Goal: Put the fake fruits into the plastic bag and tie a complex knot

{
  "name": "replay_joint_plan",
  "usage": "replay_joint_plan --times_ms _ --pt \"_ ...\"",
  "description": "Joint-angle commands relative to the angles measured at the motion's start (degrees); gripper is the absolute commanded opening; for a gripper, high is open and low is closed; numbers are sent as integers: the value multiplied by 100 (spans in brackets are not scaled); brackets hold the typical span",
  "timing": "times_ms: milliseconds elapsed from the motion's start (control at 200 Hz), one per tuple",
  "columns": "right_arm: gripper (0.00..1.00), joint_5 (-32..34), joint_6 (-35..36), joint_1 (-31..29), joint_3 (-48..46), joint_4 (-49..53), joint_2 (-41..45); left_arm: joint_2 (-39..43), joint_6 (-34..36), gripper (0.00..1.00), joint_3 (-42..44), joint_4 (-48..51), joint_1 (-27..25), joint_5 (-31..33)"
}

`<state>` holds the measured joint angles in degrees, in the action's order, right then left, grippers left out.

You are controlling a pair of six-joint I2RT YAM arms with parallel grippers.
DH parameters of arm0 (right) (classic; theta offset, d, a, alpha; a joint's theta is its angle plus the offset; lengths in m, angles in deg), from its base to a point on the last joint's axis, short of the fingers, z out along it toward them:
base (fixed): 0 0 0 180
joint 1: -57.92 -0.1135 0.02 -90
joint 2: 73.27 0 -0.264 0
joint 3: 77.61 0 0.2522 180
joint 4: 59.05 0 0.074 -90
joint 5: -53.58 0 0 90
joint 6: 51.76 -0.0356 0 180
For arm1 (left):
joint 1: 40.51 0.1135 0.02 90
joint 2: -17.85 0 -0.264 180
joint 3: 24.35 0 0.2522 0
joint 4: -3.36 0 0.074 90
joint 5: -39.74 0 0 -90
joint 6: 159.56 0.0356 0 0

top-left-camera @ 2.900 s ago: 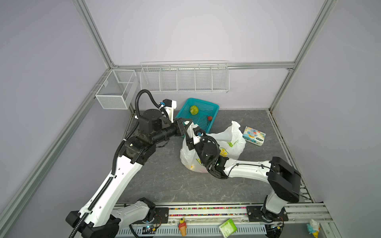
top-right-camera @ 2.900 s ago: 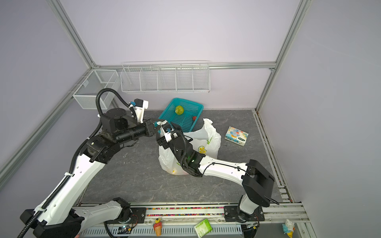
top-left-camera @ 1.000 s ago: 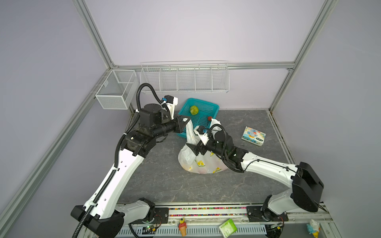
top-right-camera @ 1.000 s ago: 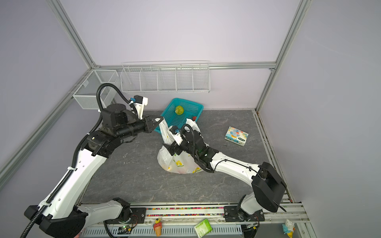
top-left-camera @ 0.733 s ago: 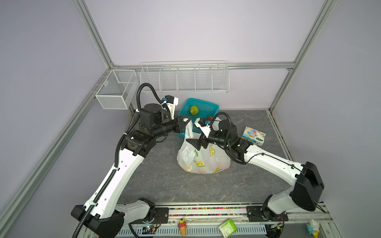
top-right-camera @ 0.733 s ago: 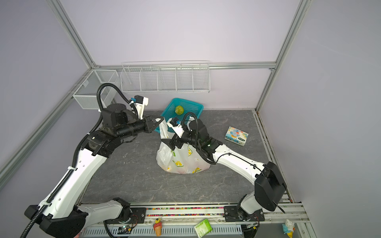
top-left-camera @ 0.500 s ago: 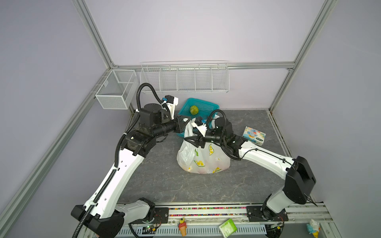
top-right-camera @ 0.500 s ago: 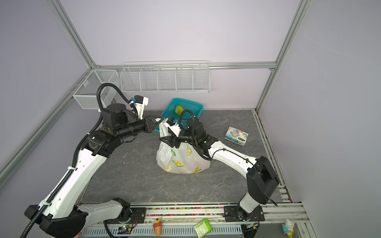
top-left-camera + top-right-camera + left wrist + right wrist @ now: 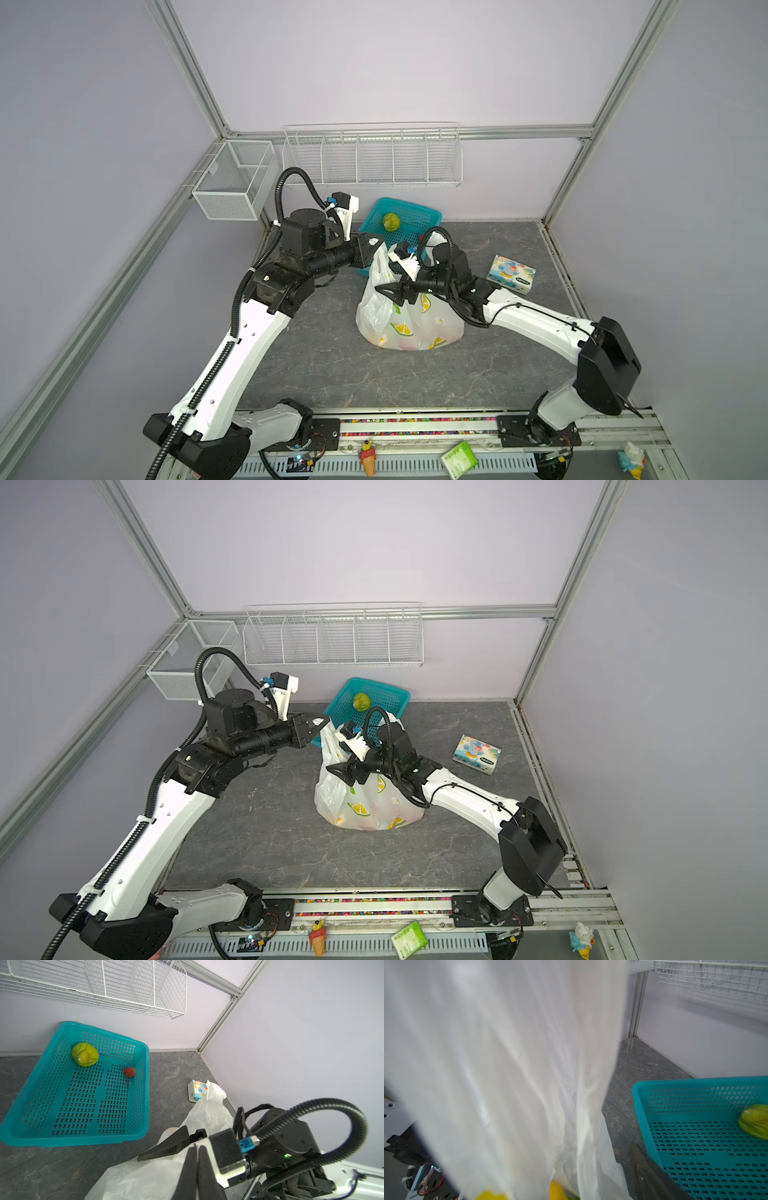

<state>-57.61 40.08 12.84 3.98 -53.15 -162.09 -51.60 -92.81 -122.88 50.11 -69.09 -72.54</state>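
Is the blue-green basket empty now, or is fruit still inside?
Not empty. The teal basket holds two fruits: a green round fruit in a back corner and a small red fruit beside a side wall.

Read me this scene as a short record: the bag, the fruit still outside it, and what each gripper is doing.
plastic bag: upright, bulging with contents
left gripper: jaws shut on the bag's handle
right gripper: jaws open beside the bag's neck
teal basket: holds green fruit and small red fruit
knot: not yet tied
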Motion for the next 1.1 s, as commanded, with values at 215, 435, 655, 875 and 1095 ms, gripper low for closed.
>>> replay_joint_plan --times_ms 215,435,655,875,1095 --pt "95 764 395 -18 319 1643 1240 -28 142 0 -96 -50 45 103" --pt "93 726 198 -20 879 2368 1591 -24 161 0 -76 -3 43 157" --pt "92 520 -45 -13 1157 2863 2072 -60 177 0 -66 -11 45 146" --pt "92 581 -207 12 1171 3321 2604 -49 170 0 -62 -21 45 144" --pt "92 1527 -172 60 1413 3844 2854 -54 165 0 -55 -3 45 138"
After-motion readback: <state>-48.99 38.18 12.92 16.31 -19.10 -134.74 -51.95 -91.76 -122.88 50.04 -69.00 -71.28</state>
